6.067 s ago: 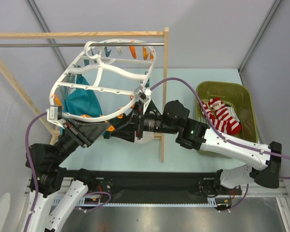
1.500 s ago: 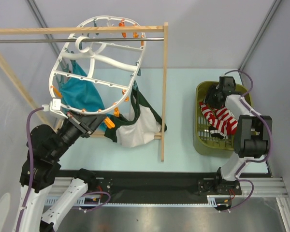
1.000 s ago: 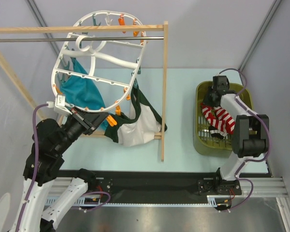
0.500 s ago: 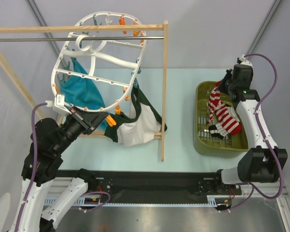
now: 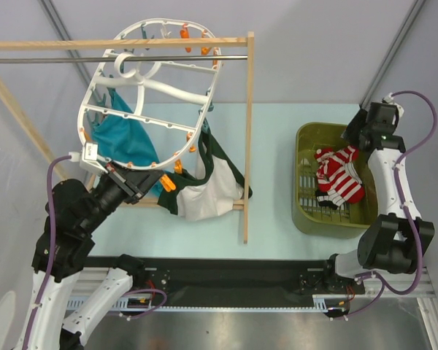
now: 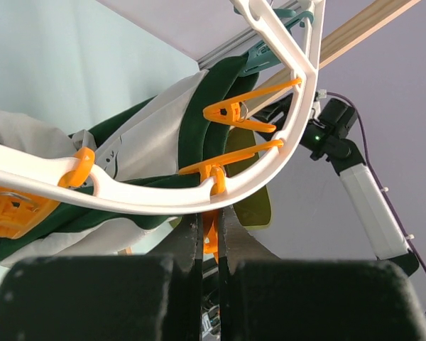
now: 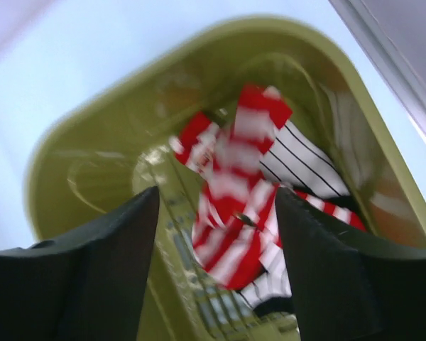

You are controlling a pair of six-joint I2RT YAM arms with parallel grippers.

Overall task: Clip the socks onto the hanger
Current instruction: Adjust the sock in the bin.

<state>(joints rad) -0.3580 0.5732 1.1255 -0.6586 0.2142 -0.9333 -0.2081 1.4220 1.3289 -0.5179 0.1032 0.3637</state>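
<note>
Pale-blue table [image 5: 277, 131] carries an olive basket [image 5: 300, 211] holding the socks [image 5: 338, 175]; right gripper [image 7: 215, 195] hangs above it, spread and empty (best to descend squarely, pinch one cuff). Well left of the basket, left gripper [image 6: 209, 241] pinches the hanger [image 6: 128, 202] rim.

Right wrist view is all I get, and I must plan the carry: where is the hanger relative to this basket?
Observer: The hanger hangs from the rack's metal rod, well to the left of the basket.
Operator: Is anything steadying it?
Observer: Yes, the left hand is shut on its near rim, at an orange clip.
</note>
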